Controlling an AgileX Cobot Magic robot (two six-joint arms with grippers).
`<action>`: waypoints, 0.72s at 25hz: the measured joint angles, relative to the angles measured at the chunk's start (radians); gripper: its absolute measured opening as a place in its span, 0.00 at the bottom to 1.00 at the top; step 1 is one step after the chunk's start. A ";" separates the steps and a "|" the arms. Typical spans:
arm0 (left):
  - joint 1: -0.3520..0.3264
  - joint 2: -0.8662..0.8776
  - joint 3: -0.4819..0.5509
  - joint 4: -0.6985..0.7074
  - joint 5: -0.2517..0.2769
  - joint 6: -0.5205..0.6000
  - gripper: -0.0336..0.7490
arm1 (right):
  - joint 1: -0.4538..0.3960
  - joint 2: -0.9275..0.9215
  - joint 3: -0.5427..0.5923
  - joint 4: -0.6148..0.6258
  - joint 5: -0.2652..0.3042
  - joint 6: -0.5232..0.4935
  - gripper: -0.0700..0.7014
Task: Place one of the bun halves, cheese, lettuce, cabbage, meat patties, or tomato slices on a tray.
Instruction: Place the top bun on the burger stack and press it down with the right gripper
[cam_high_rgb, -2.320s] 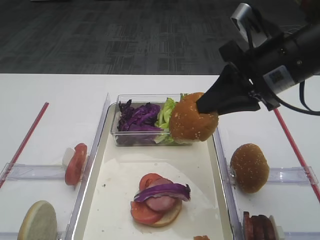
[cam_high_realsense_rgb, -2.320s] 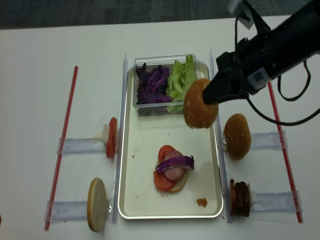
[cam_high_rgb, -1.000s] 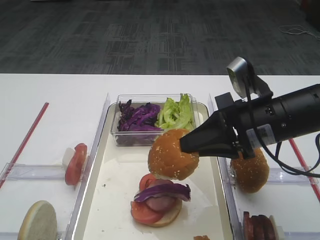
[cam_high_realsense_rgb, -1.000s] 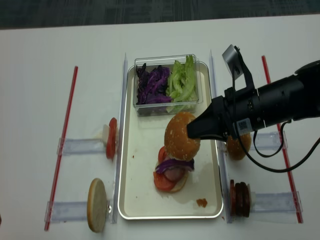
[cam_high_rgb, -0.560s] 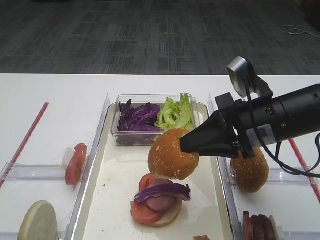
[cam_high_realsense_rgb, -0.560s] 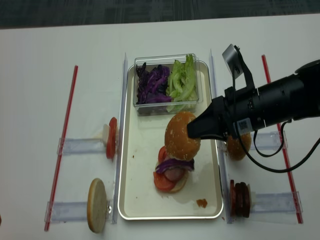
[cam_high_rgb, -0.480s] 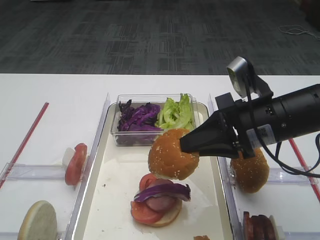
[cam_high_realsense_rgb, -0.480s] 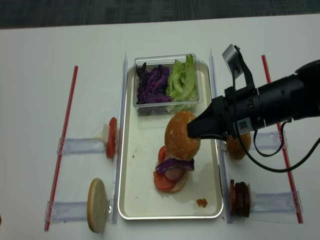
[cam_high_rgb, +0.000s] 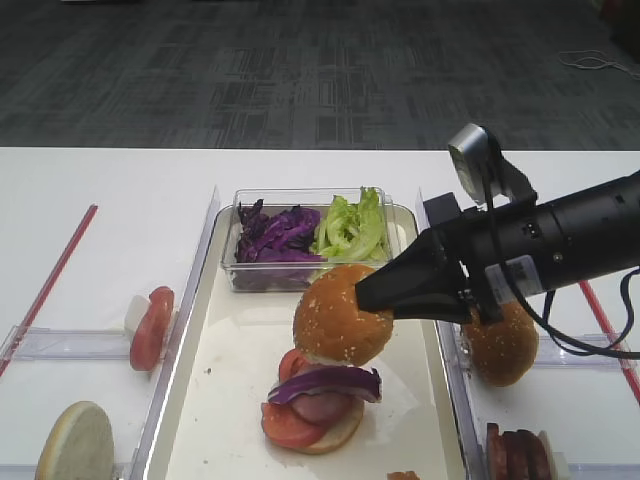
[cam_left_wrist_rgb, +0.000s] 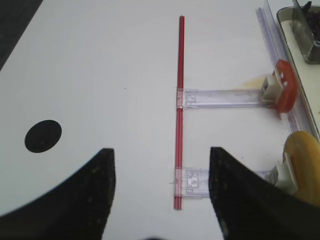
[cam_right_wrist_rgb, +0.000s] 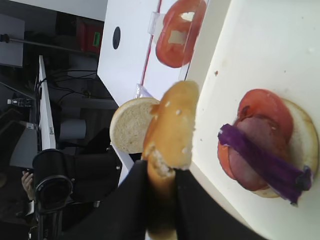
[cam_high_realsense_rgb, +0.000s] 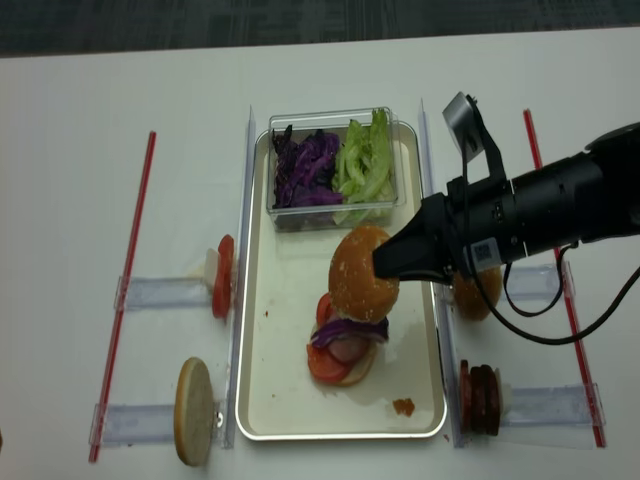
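Observation:
My right gripper (cam_high_rgb: 365, 296) is shut on the edge of a sesame bun half (cam_high_rgb: 340, 312), holding it tilted just above a stack of pale bun, tomato slices, meat and a purple strip (cam_high_rgb: 318, 400) on the tray (cam_high_rgb: 235, 350). In the right wrist view the bun half (cam_right_wrist_rgb: 172, 127) stands edge-on between the black fingers (cam_right_wrist_rgb: 132, 200). Another bun half (cam_high_rgb: 500, 345) and the meat patties (cam_high_rgb: 520, 455) sit right of the tray. Lettuce (cam_high_rgb: 350, 225) and cabbage (cam_high_rgb: 275, 235) fill a clear tub. My left gripper (cam_left_wrist_rgb: 160, 200) hangs open over bare table. Cheese is out of view.
Tomato slices (cam_high_rgb: 150, 327) and a pale flat bun half (cam_high_rgb: 75, 445) stand in clear holders left of the tray. Red strips (cam_high_realsense_rgb: 135, 260) lie along both sides of the white table. A small brown spot (cam_high_realsense_rgb: 403, 405) marks the tray's near right corner.
My right gripper carried the bun half from beside the tub down and left to just over the stack. In the last half second it only edged slightly lower and left.

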 joint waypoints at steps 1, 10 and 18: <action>0.000 0.000 0.000 0.000 0.000 0.000 0.54 | 0.002 0.005 0.000 0.001 0.000 -0.002 0.29; 0.000 0.000 0.000 0.000 0.000 0.000 0.54 | 0.017 0.055 0.000 0.025 -0.002 -0.026 0.29; 0.000 0.000 0.000 -0.002 0.000 0.000 0.54 | 0.042 0.107 0.000 0.042 -0.004 -0.054 0.29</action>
